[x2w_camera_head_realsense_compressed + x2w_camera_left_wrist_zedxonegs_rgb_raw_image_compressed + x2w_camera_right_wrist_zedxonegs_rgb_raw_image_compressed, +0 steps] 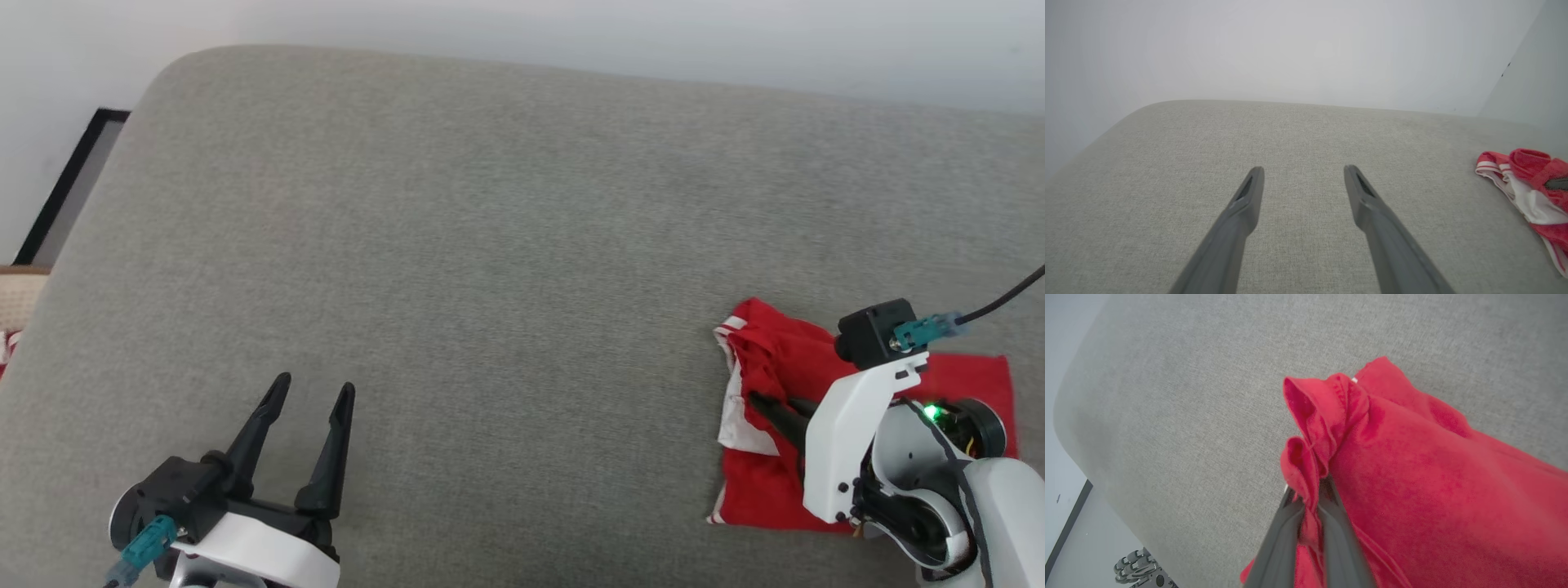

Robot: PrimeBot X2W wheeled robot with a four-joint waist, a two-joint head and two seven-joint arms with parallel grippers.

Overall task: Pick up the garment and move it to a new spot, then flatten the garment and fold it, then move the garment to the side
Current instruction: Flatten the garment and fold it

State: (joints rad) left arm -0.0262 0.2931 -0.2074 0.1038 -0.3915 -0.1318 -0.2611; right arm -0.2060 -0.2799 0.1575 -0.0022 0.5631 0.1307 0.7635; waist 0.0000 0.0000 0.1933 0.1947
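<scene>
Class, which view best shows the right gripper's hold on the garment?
The right wrist view: close up, the right gripper pinches a fold of the garment. In the head view the arm partly hides it; the left wrist view catches the garment's striped edge.

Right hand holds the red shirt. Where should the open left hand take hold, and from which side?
Probably the bunched striped-trim edge of the garment, the part nearest the left hand. It stands in raised folds off the cushion, so open fingers could slide in low from the robot's left; the rest lies flat. The right hand is shut on a ridge nearby.
</scene>
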